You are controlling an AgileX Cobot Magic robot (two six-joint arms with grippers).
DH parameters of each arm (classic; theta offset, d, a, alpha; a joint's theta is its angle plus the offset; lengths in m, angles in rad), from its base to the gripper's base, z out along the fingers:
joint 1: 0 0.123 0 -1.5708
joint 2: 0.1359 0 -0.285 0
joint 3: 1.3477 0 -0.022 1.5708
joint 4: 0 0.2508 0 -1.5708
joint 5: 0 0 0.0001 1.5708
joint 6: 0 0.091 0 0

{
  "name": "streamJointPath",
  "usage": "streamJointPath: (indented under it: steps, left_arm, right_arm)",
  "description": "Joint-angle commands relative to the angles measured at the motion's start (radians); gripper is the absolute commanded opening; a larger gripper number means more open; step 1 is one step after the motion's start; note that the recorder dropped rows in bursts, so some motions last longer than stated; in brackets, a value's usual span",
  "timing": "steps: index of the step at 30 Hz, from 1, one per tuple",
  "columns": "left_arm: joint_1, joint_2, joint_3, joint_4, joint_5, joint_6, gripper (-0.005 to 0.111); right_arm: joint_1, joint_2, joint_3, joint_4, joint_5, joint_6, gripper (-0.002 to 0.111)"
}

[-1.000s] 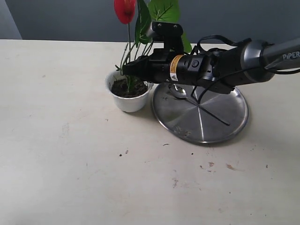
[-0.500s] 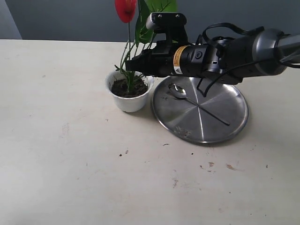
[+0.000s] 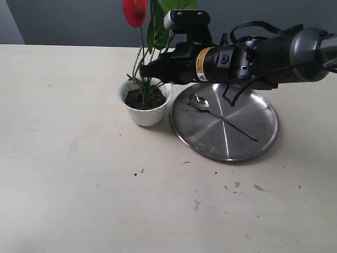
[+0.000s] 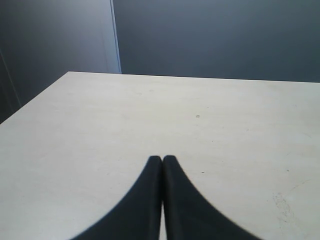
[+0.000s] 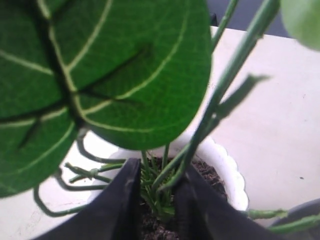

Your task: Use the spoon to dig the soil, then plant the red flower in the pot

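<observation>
Exterior view first: the right gripper (image 3: 148, 72) reaches across from the right, just above the pot (image 3: 144, 103), its black jaws part open around the green stems of the red flower (image 3: 135, 11). The stems run down into the soil (image 3: 143, 98), which fills the pot near to its rim. The bloom and leaves are cut off by the top edge of the picture. Just right of the pot, almost touching it, lies a round steel plate (image 3: 239, 138), and the spoon (image 3: 218, 114) rests on it, bowl toward the pot, handle running away to the right. The arm hangs over the plate's far edge and hides part of it. In front and to the left, the desk (image 3: 79, 184) stretches wide and bare apart from a few dark crumbs.

Left wrist view: the left gripper (image 4: 162, 159) is pressed fully together with nothing in it, over pale desk, the far edge meeting a dark wall. No pot, no plate here; the exterior view does not show this gripper at all.

Right wrist view: close in, one broad green leaf fills the upper left of the picture and blurs. Below it the jaws stand part open around the thin stems right above the soil, with the pot's scalloped white rim behind. The bloom itself is out of sight here.
</observation>
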Motion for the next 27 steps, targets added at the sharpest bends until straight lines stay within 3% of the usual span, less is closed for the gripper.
streamJointPath:
  steps: [1,7,27]
  left_arm:
    - [0.000,-0.002,0.004,0.002,-0.010,-0.002,0.000]
    - [0.000,-0.002,0.004,0.002,-0.009,-0.002,0.000]
    - [0.000,-0.002,0.004,0.002,-0.009,-0.002,0.000]
  right_arm:
    - [-0.001,-0.029,-0.004,-0.131,0.017,0.114,0.025]
    - [-0.001,-0.030,-0.004,-0.298,0.005,0.267,0.025]
    - [-0.003,-0.100,-0.004,-0.303,0.032,0.267,0.025]
